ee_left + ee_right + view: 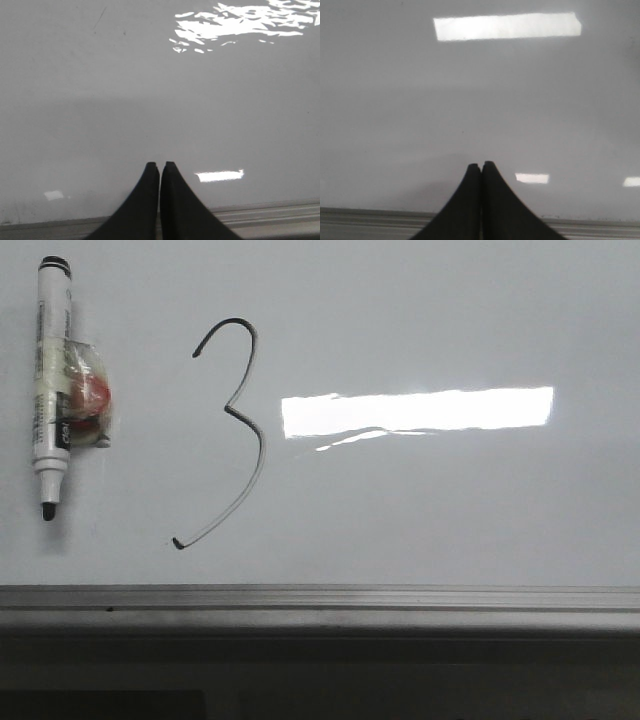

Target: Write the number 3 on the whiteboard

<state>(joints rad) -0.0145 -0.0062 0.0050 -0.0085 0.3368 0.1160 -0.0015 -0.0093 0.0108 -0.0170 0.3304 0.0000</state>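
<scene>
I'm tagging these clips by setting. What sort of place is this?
Probably an office or lab writing station: a flat whiteboard bearing a hand-drawn number 3, an uncapped marker lying on it, and reflected ceiling light.

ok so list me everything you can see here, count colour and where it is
whiteboard: 1, glossy pale grey-white, fills most of the front view
edge strip: 1, grey metal, along the board's near edge
number 3: 1, thin black-grey line, drawn left of the board's centre, tall and slanted
marker pen: 1, white barrel with black tip and black end, lying on the board at far left, tip toward the near edge, uncapped
small wrapped item: 1, clear wrap over red and white, touching the marker's right side; what it is I cannot tell
light reflection: 1, bright white rectangle, right of the 3
left gripper: 1, black, fingers together, empty, over bare board
right gripper: 1, black, fingers together, empty, over bare board
</scene>
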